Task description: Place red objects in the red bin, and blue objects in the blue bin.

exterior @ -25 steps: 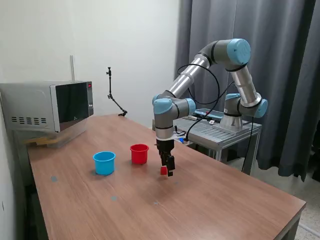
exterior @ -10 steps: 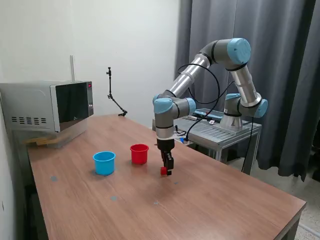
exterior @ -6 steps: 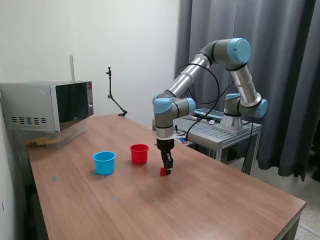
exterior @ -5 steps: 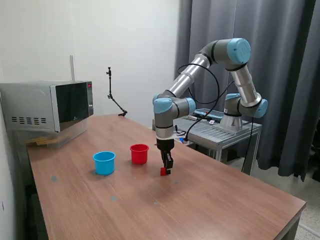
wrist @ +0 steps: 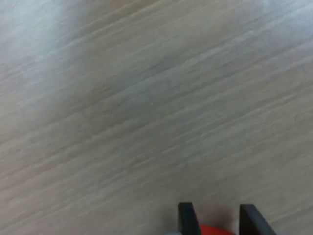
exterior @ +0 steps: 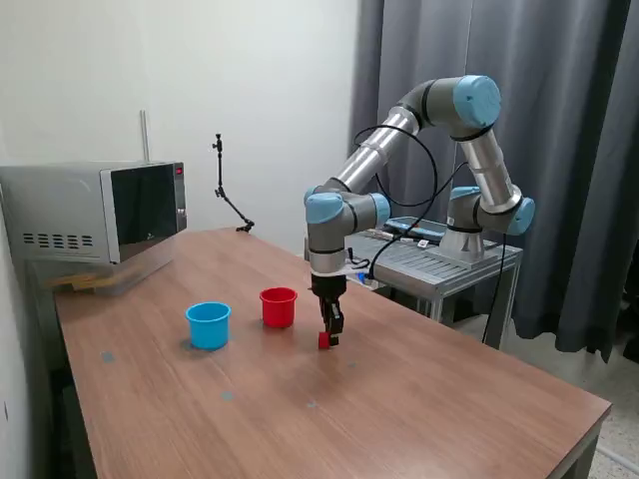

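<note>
since the small solid red cube [wrist: 211,230] sits right between the two dark fingers [wrist: 187,219] of our gripper [wrist: 215,220] in the wrist view, we start there: only a sliver of red shows between the finger tips, with bare wood-grain counter [wrist: 146,107] beyond it. we judge the cube to be light, rigid and smooth-sided, probably plastic or painted wood, so nothing that would crush or deform; the worry is more that a smooth little block could slip or twist if caught by an edge. the right hold, as we see it, is flat on two opposite faces, near the middle of its height, which looks to be about how the fingers flank it.

from the exterior view, our gripper [exterior: 330,334] points straight down with the red cube [exterior: 323,339] at its tips, at or barely above the counter [exterior: 419,399]; we cannot tell whether it has cleared the surface. the jaws appear drawn in against the cube, gripping it.

farther off, toward the exterior view's left, stands the small round red plastic cup [exterior: 279,307], near the cube but apart from it, and beyond that the light blue plastic cup [exterior: 209,325]. we see no dark blue cubes in either view.
</note>
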Controlling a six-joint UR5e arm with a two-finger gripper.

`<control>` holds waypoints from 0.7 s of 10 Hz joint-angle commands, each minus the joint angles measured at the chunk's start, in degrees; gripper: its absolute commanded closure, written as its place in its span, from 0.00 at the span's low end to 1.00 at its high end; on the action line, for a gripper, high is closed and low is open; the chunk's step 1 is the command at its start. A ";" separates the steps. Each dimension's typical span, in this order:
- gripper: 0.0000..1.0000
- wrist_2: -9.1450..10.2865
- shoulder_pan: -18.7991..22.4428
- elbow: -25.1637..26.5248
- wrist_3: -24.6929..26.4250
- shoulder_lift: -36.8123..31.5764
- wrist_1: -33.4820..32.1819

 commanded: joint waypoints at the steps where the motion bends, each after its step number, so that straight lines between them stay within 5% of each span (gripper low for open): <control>1: 1.00 -2.46 -0.27 0.14 0.00 -2.03 -0.37; 7: 1.00 -5.45 -2.11 1.37 1.67 -7.57 -0.37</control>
